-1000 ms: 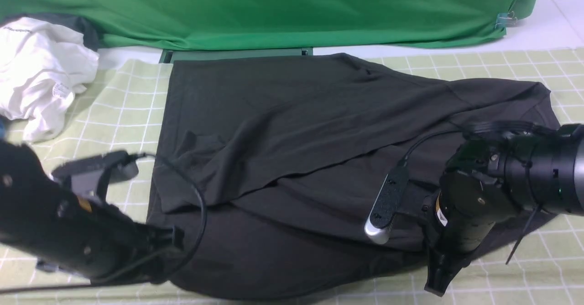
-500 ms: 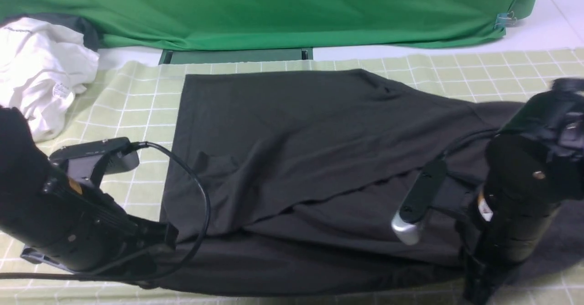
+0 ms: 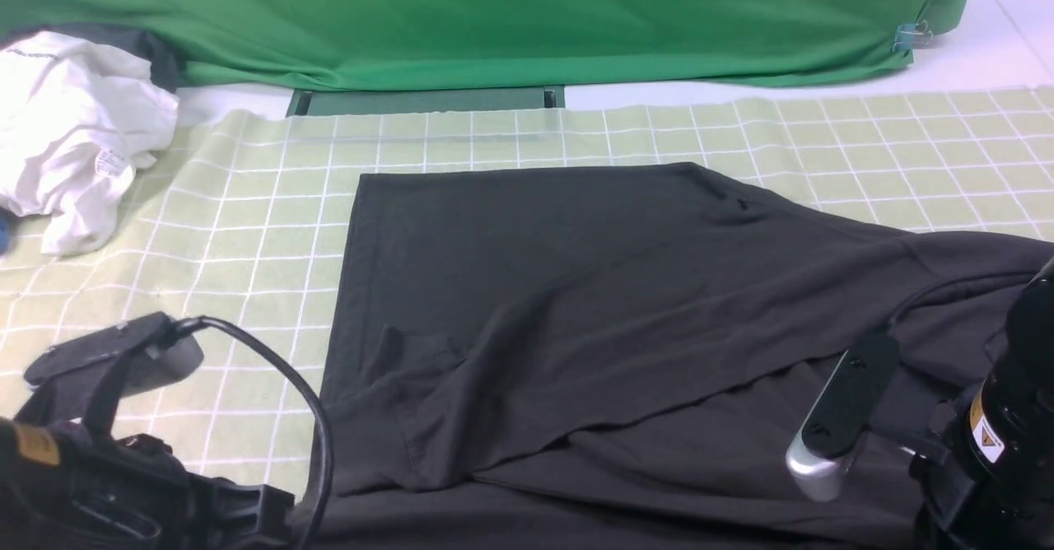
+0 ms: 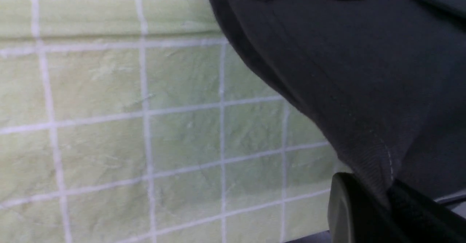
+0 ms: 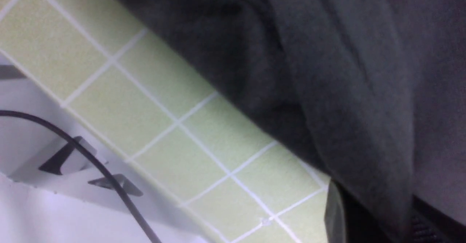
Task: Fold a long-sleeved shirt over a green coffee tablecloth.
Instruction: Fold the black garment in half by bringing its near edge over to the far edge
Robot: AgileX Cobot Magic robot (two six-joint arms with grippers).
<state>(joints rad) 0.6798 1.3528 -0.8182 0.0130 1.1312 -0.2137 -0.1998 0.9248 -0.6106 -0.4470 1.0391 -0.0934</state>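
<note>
- Currently, the shirt (image 3: 593,286) lies spread on the tablecloth (image 3: 247,229), which covers the tabletop; the shirt's far edge runs straight across the grid squares
- Layering: an upper layer of the shirt lies over a lower one, and its slanted edge runs from the near left up toward the right side; small creases show near the far right corner
- Position: the shirt fills the centre and right of the front view, reaching the bottom border and passing out at the right border
- Left side: the left gripper (image 4: 382,203) is closed on the shirt's stitched hem, as the left wrist view shows; dark fabric leads away from between the fingers (image 4: 346,210), with the tablecloth beside it
- Right side: the right gripper (image 5: 378,224) is closed on a bunched fold of the shirt, as the right wrist view shows; the tablecloth's edge and a pale surface beyond it appear beside the fabric
- The left arm (image 3: 99,484) sits low at the near left corner; its looped black cable (image 3: 305,418) is just beside the shirt's left edge
- The right arm (image 3: 1005,435) sits at the near right corner, over the shirt
- A crumpled white garment (image 3: 74,122) lies at the far left, well apart from the shirt
- A green fabric (image 3: 494,15) hangs across the back, with a clip (image 3: 906,38) at its right end
</note>
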